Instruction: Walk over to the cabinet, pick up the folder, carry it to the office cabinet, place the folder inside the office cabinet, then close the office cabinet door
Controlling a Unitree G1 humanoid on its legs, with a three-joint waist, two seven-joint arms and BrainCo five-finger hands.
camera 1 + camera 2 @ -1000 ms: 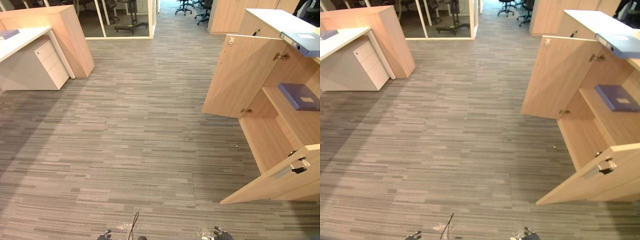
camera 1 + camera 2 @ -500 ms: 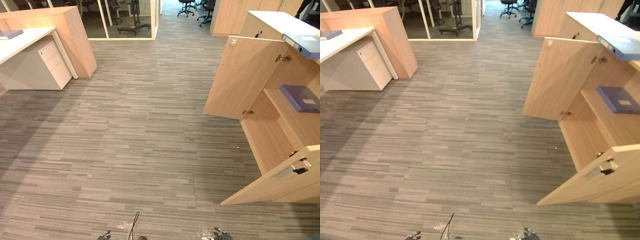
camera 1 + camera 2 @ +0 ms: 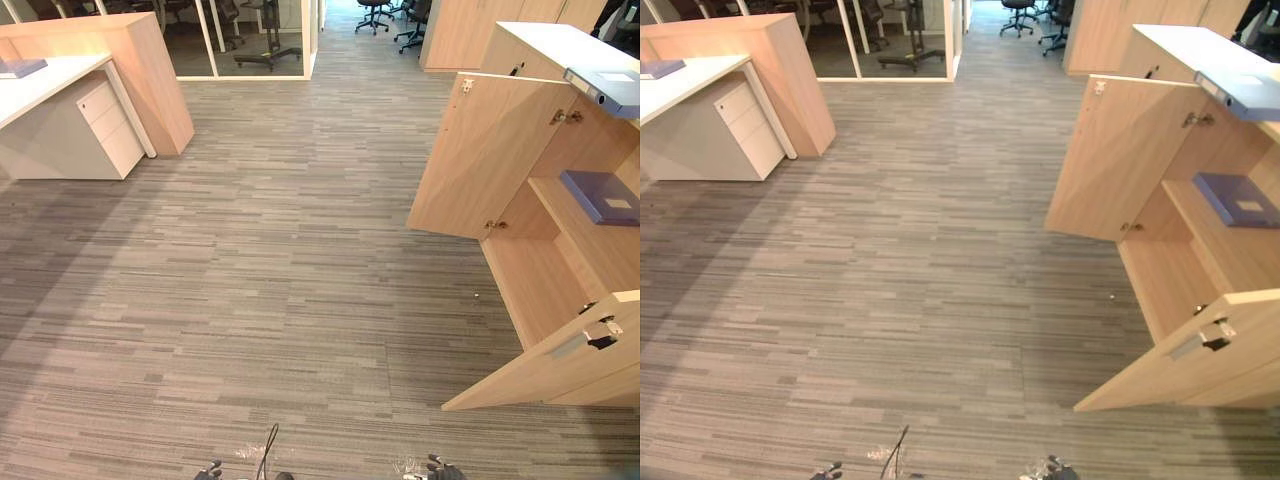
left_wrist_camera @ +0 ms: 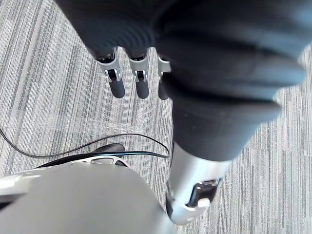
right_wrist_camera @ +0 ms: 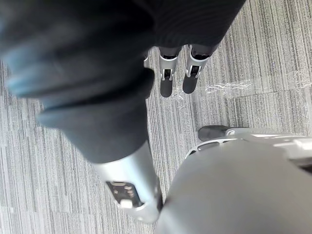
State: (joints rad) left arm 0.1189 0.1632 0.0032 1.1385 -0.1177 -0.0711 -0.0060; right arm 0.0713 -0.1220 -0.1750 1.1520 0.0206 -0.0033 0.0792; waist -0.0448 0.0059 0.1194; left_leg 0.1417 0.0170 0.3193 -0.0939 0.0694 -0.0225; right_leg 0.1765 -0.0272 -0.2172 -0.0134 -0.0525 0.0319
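The light wood office cabinet (image 3: 535, 285) stands at the right with both doors open: a far door (image 3: 480, 150) and a near door (image 3: 560, 360). A blue folder (image 3: 600, 195) lies flat on its inner shelf. A grey-blue binder (image 3: 605, 88) rests on the cabinet's white top. Another blue folder (image 3: 20, 68) lies on the white desk (image 3: 50, 85) at the far left. My left hand (image 4: 117, 85) hangs over the carpet with straight fingers, holding nothing. My right hand (image 5: 166, 83) hangs the same way, also holding nothing. Both are far from the cabinet.
A white drawer unit (image 3: 100, 125) and a wood partition (image 3: 150, 70) stand by the desk at the left. Glass partitions (image 3: 250, 40) and office chairs (image 3: 385, 15) are at the back. Grey striped carpet (image 3: 280, 260) lies between me and the cabinet.
The whole view shifted slightly a second ago, so the camera moved. None of the things moved, and both hands hang as before.
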